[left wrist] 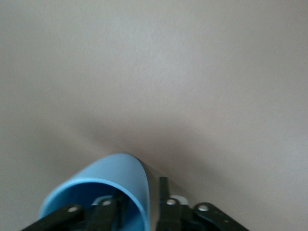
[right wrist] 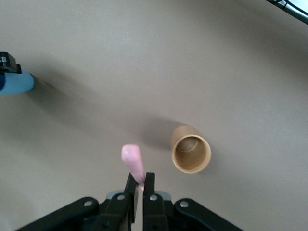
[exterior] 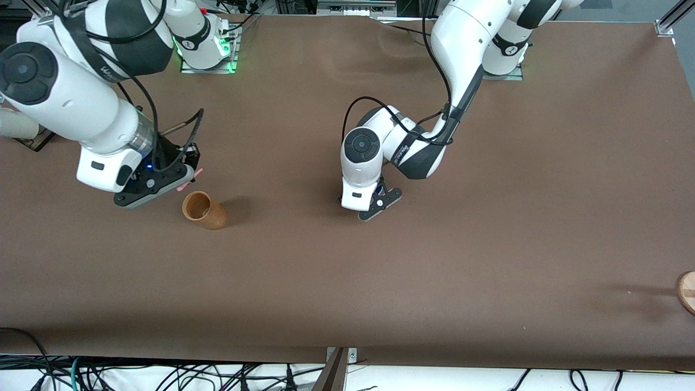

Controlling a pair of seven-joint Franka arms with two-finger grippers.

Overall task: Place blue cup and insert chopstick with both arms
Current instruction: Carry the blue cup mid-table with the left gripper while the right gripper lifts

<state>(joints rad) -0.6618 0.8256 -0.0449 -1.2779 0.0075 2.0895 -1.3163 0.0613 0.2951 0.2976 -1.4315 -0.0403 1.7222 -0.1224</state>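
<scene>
My left gripper (exterior: 381,200) is low over the middle of the table. In the left wrist view it (left wrist: 137,197) is opening around the wall of the blue cup (left wrist: 108,175), one finger inside the rim and one outside. The front view hides the cup under the hand; the right wrist view shows it (right wrist: 17,83) at the edge. My right gripper (exterior: 187,180) is shut on the pink chopstick (exterior: 198,172), high above the table beside the tan cup (exterior: 203,210). In the right wrist view the chopstick (right wrist: 133,161) sticks out from the gripper (right wrist: 139,180), with the tan cup (right wrist: 191,149) upright beside it.
A round wooden thing (exterior: 687,290) lies at the left arm's end of the brown table (exterior: 488,260), near the front camera. A white object (exterior: 16,125) sits at the right arm's end. Cables hang below the table's near edge.
</scene>
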